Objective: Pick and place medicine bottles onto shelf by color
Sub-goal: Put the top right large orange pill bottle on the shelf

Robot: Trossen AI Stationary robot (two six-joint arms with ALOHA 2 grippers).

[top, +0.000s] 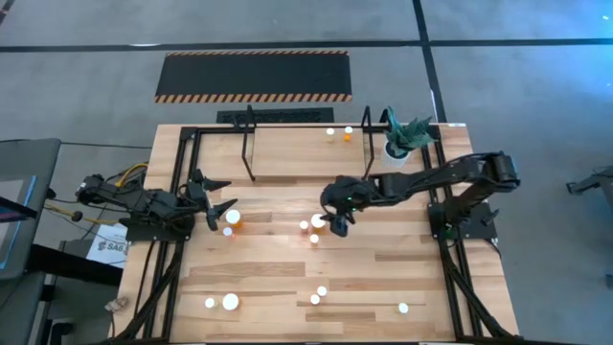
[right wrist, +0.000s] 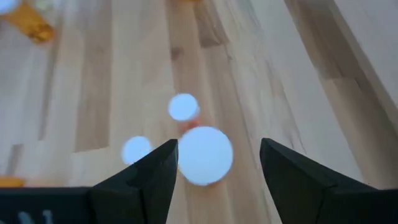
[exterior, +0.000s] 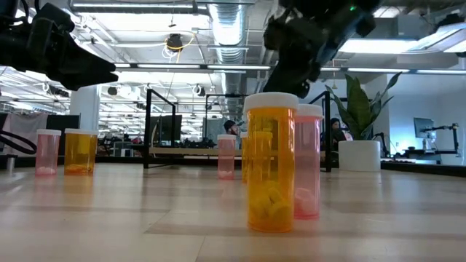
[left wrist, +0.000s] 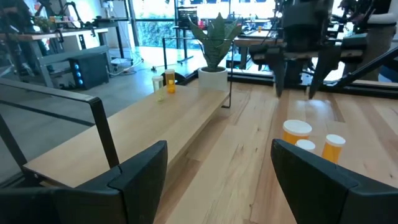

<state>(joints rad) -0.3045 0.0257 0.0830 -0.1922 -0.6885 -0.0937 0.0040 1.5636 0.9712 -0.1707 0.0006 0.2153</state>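
The right gripper (top: 337,224) hung over the middle of the pale wooden table (top: 287,278), its dark fingers (right wrist: 146,180) spread apart and holding nothing, straddling from above a large white-capped orange medicine bottle (right wrist: 205,154) that stood upright in a cluster of three. Two small bottles (top: 338,133) stood on the light wooden shelf (top: 287,153) at twelve o'clock, near a white pot with a green plant (top: 400,142). The left gripper (top: 218,206) waited at nine o'clock, fingers spread wide and empty, beside two more bottles (top: 231,221).
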